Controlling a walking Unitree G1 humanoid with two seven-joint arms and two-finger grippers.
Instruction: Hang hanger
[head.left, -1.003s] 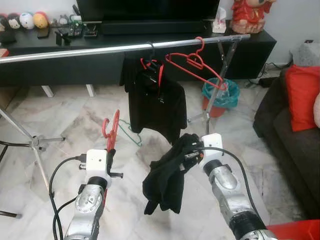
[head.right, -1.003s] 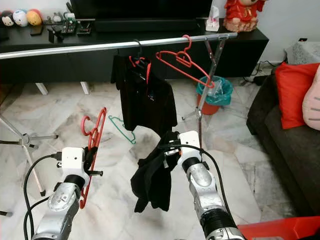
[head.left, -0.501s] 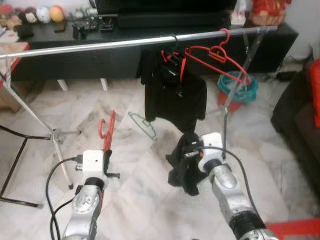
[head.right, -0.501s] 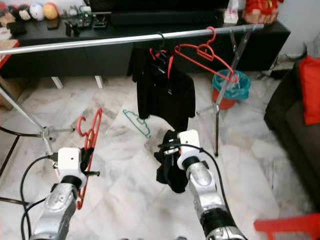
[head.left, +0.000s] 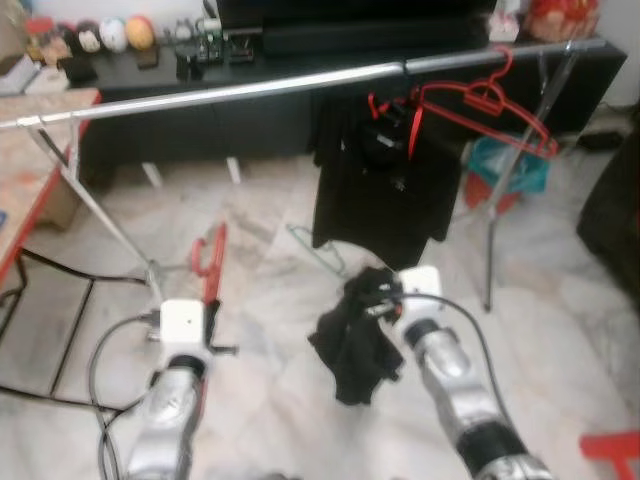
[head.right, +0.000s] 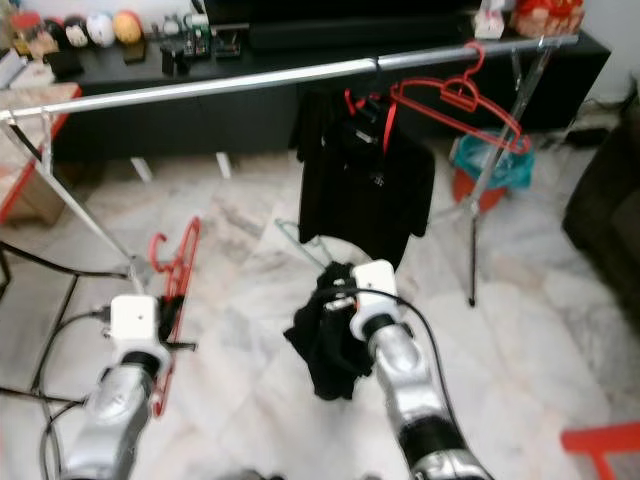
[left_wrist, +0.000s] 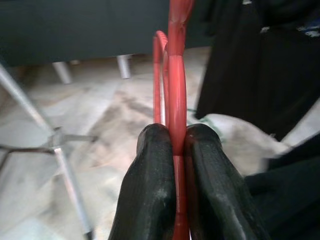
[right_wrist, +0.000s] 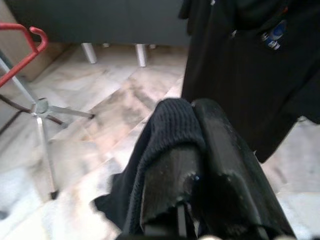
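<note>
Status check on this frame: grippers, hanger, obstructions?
Left gripper shut on red hanger. Right gripper shut on black garment. Rail ahead, partly occupied by hung black shirt.

A home living room: marble floor (head.left: 250, 230), black TV cabinet (head.left: 250, 110), clothes rail (head.left: 220, 92).

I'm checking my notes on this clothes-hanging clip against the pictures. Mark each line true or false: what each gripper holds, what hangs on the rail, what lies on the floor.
1. The left gripper is shut on a red hanger. True.
2. The right gripper holds a white towel. False: it holds a black garment.
3. A black shirt hangs on the metal rail. True.
4. The rail carries no bare hanger. False: an empty red hanger hangs beside the shirt.
5. A green hanger lies on the floor. True.
</note>
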